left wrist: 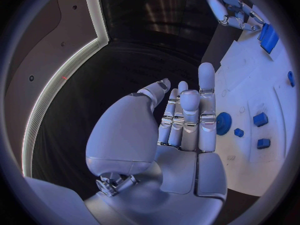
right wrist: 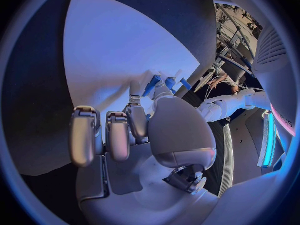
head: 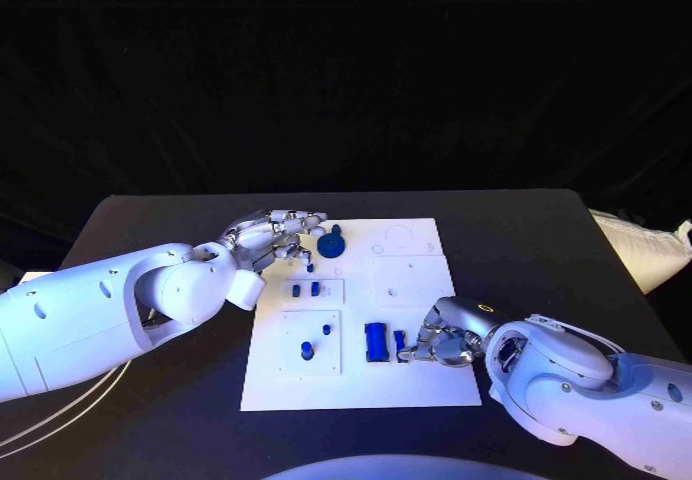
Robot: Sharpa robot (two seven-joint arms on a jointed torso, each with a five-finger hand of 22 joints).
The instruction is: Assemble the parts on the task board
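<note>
You're maybe halfway: left hand (head: 274, 238) spread by the round gear (head: 332, 244), right hand (head: 440, 343) pinching a small blue part (head: 400, 343), others loose on the task board (head: 418, 385).

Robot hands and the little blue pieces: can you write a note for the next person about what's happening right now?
Left hand: holds nothing, fingers apart, hovering by the blue gear at the far edge of the task board.
Right hand: fingers curled beside the long blue block; whether it pinches the small piece next to it is hard to tell.
Two small blue parts stand in the middle-left plate, two blue parts in the near-left plate.
Done: some parts seated. Left: gear and long block apparently still to be placed.
</note>
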